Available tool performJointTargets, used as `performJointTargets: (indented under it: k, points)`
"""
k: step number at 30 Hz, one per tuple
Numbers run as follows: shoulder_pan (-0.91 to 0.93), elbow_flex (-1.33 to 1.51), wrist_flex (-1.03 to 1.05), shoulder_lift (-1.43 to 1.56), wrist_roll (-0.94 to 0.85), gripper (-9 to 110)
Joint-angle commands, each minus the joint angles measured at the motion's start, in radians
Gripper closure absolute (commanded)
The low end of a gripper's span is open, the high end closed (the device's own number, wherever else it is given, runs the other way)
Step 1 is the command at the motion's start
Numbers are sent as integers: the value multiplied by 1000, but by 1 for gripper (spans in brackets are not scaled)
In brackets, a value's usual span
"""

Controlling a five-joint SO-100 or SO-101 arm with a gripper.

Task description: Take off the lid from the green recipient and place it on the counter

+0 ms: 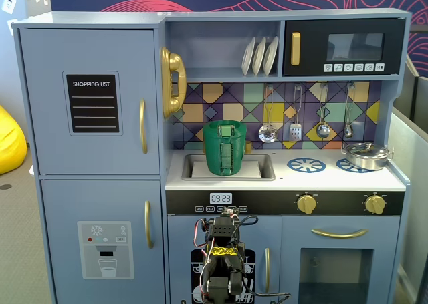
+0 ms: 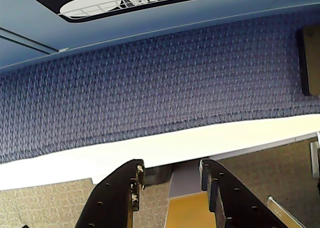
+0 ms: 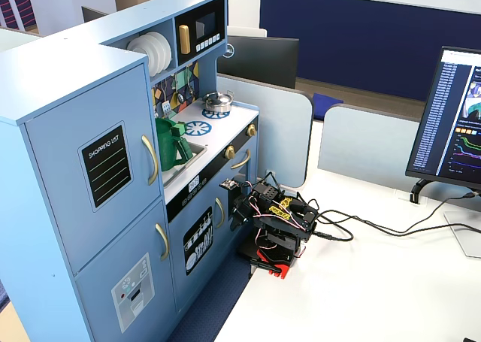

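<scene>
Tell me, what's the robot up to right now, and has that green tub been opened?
End effector open, empty, parked low. Lid on green recipient in the sink. Counter holds a silver pot; path clear.

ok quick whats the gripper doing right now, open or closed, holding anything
Gripper: open and empty in the wrist view, fingers apart over the floor, nothing between them. The arm is folded low, well below the green recipient.
</scene>
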Motion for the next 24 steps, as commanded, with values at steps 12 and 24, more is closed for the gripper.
performJointTargets:
  k: [12,24]
  points:
    - [28,-3,184,-6,-6,101]
    - [89,-443,-445,-178,-52,101]
